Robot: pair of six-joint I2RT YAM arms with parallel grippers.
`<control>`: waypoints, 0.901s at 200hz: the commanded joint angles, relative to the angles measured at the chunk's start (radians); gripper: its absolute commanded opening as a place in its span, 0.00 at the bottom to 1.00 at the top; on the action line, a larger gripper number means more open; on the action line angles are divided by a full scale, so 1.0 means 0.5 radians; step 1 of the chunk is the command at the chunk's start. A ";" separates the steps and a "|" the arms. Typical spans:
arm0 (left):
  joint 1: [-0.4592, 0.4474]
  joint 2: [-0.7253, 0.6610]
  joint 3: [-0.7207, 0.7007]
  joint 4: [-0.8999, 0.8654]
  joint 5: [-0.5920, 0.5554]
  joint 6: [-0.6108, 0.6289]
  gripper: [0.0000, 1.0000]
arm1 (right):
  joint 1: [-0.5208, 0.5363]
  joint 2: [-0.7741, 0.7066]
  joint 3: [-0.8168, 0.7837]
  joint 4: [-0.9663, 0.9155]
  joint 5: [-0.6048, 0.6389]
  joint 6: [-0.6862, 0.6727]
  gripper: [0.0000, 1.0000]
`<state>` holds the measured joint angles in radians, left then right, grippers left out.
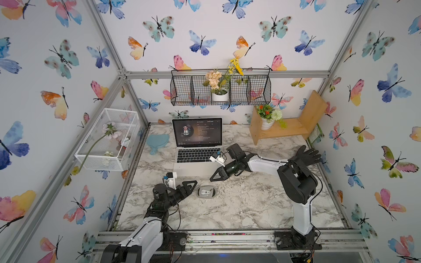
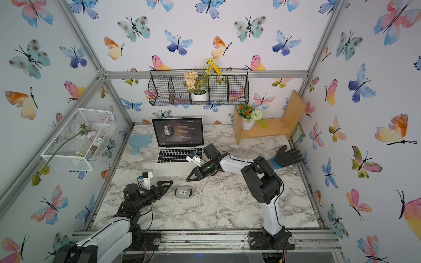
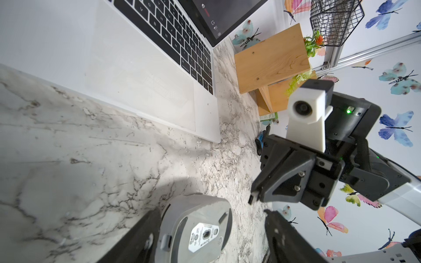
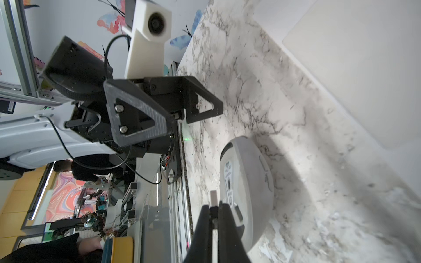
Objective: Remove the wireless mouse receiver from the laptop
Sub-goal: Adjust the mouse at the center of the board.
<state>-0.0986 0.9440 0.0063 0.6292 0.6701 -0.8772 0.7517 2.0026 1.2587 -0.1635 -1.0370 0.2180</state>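
Clearly, wireless mouse receiver (image 4: 213,198) sits pinched in right end effector (image 4: 214,209).

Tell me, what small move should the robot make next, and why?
Probably bring the wireless mouse receiver to the upturned mouse, keeping the right jaws shut: it is already out of the laptop, pinched in those shut jaws.

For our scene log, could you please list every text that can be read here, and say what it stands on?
"No Promises", faint: title on the screen of the laptop, in a top view.
"V", "B", "N", "M": keys of the laptop, in the left wrist view.
Smaller screen lines: too small to read.
Label on the upturned mouse: too blurred to read.
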 commanded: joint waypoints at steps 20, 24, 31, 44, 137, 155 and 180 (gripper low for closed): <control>-0.006 0.339 -0.243 0.343 0.085 0.064 0.79 | 0.095 -0.067 -0.096 0.148 -0.063 0.109 0.02; -0.008 0.378 -0.240 0.372 0.091 0.064 0.79 | 0.095 -0.062 -0.097 0.157 -0.060 0.112 0.02; -0.009 0.445 -0.235 0.413 0.097 0.062 0.79 | 0.098 -0.047 -0.097 0.159 -0.036 0.121 0.02; -0.010 0.576 -0.225 0.493 0.113 0.059 0.79 | 0.107 -0.034 -0.071 0.124 0.013 0.108 0.02; -0.040 0.941 -0.176 0.779 0.228 0.057 0.74 | 0.146 0.135 -0.080 0.166 0.111 0.082 0.02; -0.071 0.891 -0.176 0.763 0.224 0.077 0.77 | 0.146 0.162 -0.109 0.234 0.095 0.097 0.02; -0.134 0.875 -0.201 0.872 0.234 0.073 0.78 | 0.141 0.186 -0.128 0.269 0.089 0.104 0.02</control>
<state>-0.1387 1.3975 0.0055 1.0107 0.7555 -0.8577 0.8192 2.0758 1.2175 -0.0704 -1.0008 0.2668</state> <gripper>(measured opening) 0.776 0.066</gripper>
